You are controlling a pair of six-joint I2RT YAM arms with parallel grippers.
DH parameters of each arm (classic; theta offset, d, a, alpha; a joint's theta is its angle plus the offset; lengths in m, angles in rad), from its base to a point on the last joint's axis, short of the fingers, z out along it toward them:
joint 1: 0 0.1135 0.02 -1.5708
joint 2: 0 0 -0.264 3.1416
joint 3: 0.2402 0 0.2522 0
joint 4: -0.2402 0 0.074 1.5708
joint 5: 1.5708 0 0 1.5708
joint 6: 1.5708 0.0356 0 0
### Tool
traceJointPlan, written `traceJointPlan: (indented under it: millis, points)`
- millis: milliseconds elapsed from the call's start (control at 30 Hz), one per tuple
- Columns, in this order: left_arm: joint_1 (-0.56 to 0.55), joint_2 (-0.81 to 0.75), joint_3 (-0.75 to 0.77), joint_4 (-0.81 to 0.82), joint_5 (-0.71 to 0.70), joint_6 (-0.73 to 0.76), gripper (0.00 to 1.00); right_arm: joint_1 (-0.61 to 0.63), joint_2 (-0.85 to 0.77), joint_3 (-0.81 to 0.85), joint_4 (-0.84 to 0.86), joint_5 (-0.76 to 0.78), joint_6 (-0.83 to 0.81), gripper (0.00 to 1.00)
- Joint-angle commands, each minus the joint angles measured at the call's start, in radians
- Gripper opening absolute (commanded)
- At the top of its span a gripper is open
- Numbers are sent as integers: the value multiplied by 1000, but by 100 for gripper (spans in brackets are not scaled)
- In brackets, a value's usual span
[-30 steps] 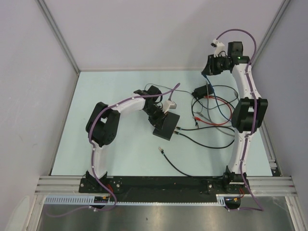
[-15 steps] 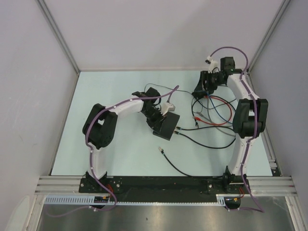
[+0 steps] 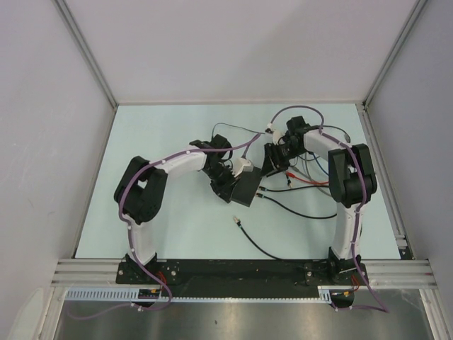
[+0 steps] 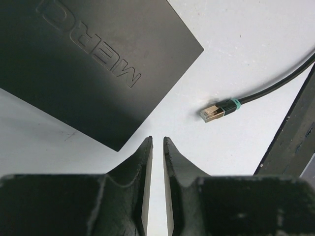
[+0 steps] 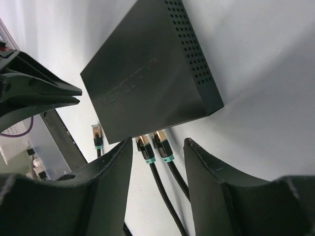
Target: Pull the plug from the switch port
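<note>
The left arm (image 3: 145, 191) is folded sharply at the elbow, with its forearm stretched rightward toward the middle. The left gripper (image 3: 228, 185) is tipped downward. In the wrist view its fingers (image 4: 140, 164) are drawn almost together, with only a thin slit left between them. The right arm (image 3: 348, 177) is raised from its base and bent back leftward. The right gripper (image 3: 272, 161) is lowered, and its fingers (image 5: 115, 169) are held well apart.

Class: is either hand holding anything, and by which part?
Nothing is held. The left hand is nearly closed on air; the right hand is open, short of the two plugs.
</note>
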Motion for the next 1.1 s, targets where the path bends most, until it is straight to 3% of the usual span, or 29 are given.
traceJointPlan:
  millis: [0,333,600,767,1067]
  points:
    - [-6,20,20,25,3,21,20,-2,26,-9,47,-16,7,50]
    - [-13,114,117,17,30,-13,22,-7,74,-36,49,-29,7,50]
    - [-12,7,80,-16,56,4,22,1,126,-25,231,-87,138,51]
    - [-10,-41,127,-19,49,1,22,10,156,47,168,-98,119,51]
    - [-4,91,192,14,6,-66,22,-25,129,34,53,-89,16,52]
